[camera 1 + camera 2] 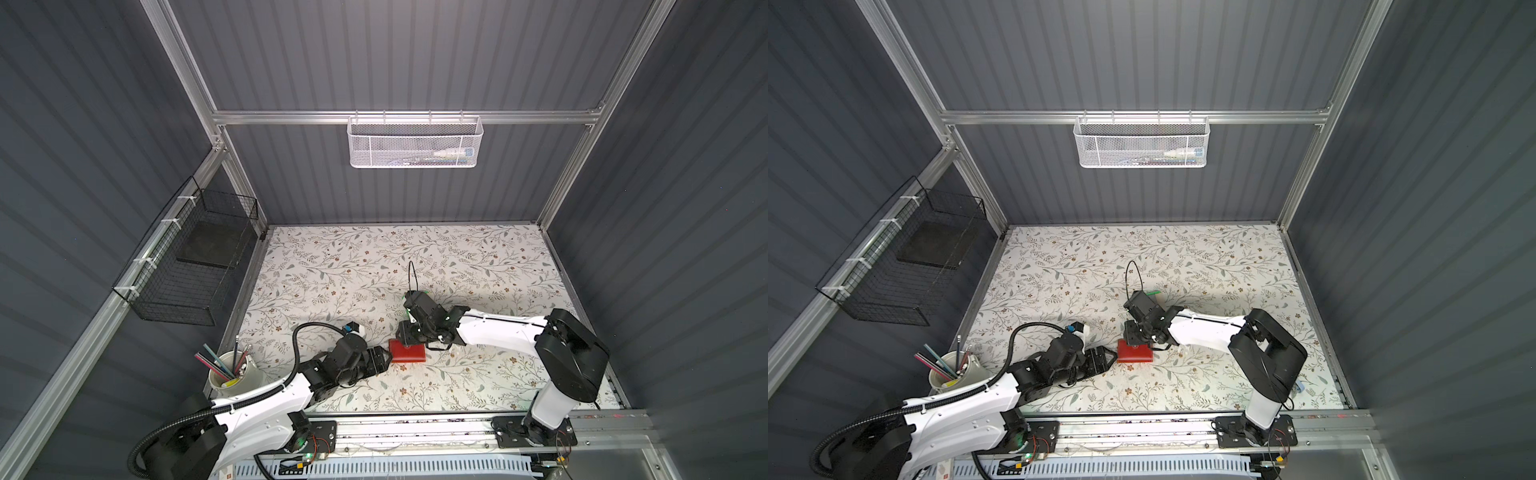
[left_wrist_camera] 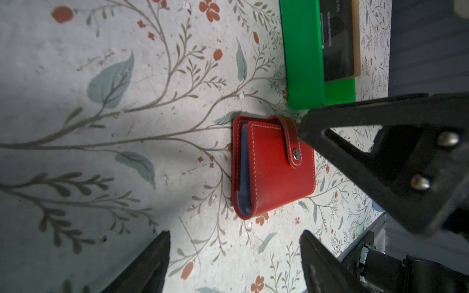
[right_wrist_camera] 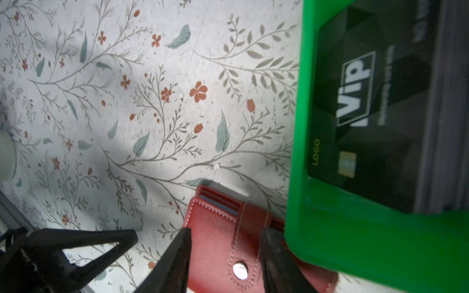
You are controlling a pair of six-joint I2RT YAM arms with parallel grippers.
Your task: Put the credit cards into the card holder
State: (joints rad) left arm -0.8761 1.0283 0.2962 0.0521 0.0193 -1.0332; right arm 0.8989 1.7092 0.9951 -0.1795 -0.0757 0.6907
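Red card holder (image 2: 279,172) is found shut on the surface (image 1: 457,270). Right hand (image 3: 225,236) is held over it, jaws parted astride the snap tab (image 3: 250,225), nothing gripped; left hand (image 2: 234,236) is stationed beside, open, empty.

Grey ribbed walls (image 1: 395,54) are enclosing the floral desk (image 1: 478,266); white mesh basket (image 1: 415,143) is hanging on the rear rail (image 1: 291,117), black wire basket (image 1: 183,266) hanging left.

Card lettering
Black credit card (image 3: 375,147) in the green tray (image 3: 355,241): white "Vip", yellow "LOGO" by the chip; smaller print unreadable.
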